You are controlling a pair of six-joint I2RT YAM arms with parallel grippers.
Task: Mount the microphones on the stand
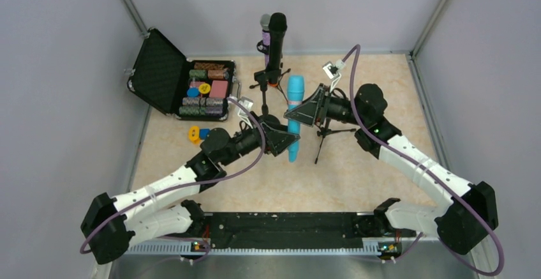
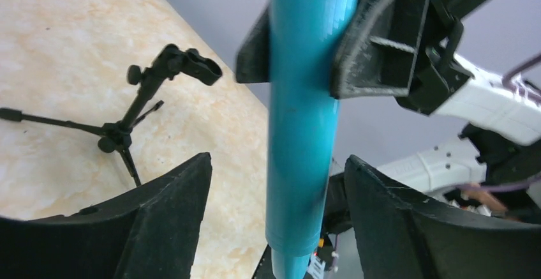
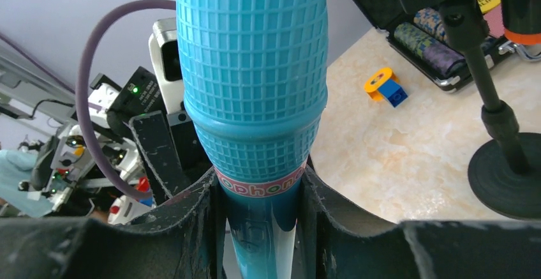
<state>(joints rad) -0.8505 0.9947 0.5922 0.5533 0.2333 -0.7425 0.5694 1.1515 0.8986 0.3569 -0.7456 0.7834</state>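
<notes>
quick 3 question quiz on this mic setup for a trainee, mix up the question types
1. True or false: the right tool is clamped on the blue microphone.
2. Pick one. The left tool: A) grips the microphone's handle; B) stands open around the handle, with a gap on each side; C) is out of sight.
3. Fill in: the clip on the tripod stand holds ___.

Key: 1 true; 2 B; 3 nothing.
</notes>
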